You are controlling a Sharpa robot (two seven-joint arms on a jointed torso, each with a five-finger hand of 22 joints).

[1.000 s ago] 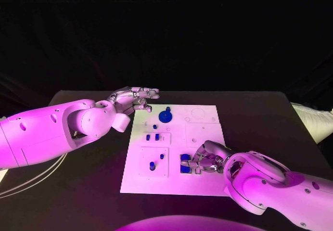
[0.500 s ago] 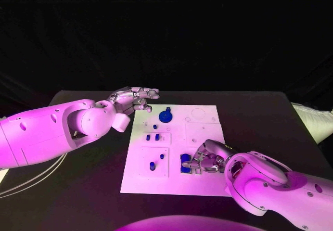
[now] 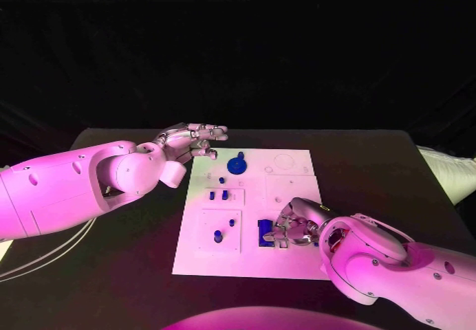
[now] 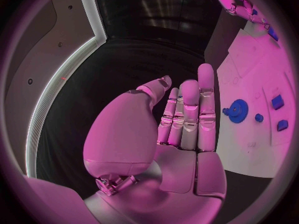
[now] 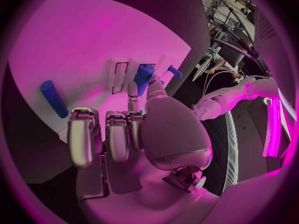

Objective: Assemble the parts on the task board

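Observation:
The white task board (image 3: 289, 187) lies in the middle of the table. A blue gear (image 3: 236, 166) sits at its far end, with small blue pegs (image 3: 217, 196) near the middle and another blue peg (image 3: 217, 236) at the near left. My right hand (image 3: 294, 229) hovers over the board's near right part, fingers curled. Its thumb and a finger are closed beside a blue cylinder (image 5: 143, 78) at a slot; that cylinder (image 3: 266, 232) shows dark blue beside the fingers. My left hand (image 3: 195, 141) hovers open beyond the board's far left corner, holding nothing; its fingers (image 4: 190, 114) are straight.
A loose blue peg (image 5: 53, 98) lies on the board (image 5: 81, 50) beside my right hand, and a smaller blue peg (image 5: 176, 72) lies past the cylinder. The gear (image 4: 237, 109) and small blue parts (image 4: 278, 102) lie on the board (image 4: 261, 69) beside my left hand. White cables (image 3: 40, 265) trail at the table's left.
My right hand has barely moved, staying beside the blue cylinder. The left hand has not moved.

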